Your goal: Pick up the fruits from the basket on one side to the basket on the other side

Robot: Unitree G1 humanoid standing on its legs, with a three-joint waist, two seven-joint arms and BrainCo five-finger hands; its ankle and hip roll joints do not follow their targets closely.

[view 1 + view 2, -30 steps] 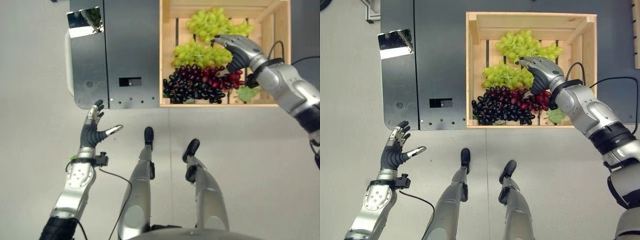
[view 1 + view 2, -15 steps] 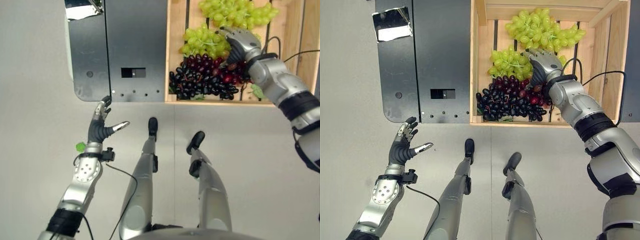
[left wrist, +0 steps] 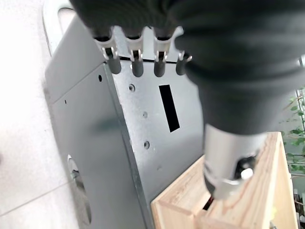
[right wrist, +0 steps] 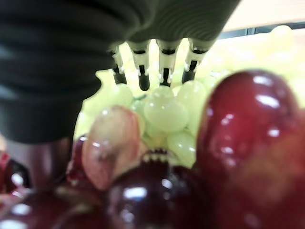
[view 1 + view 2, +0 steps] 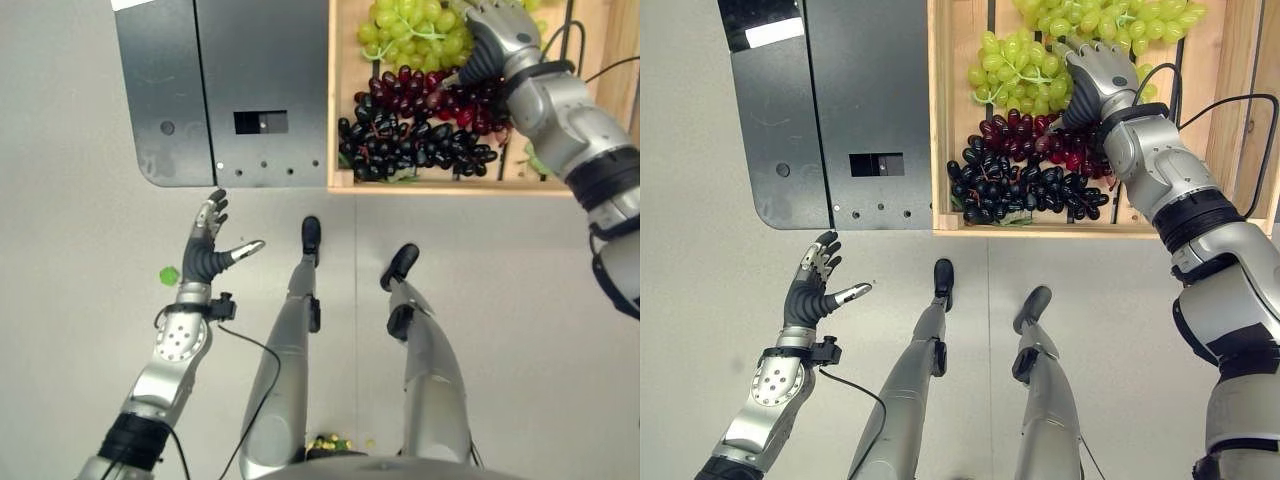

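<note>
Right robot hand (image 5: 1092,75) down in wooden crate (image 5: 946,120), fingers open over red grape bunch (image 5: 1040,140) beside green grapes (image 5: 1015,80); grip unconfirmed, cannot tell. Left robot hand (image 5: 810,290) spread open, empty, waiting over floor.

A pale grey floor (image 5: 80,120) with faint tile seams spreads under everything. On it stands a dark grey metal cabinet (image 5: 865,95) with rounded corners, a rectangular slot (image 5: 863,164) and small holes. A small green scrap (image 5: 167,273) lies on the floor.
</note>
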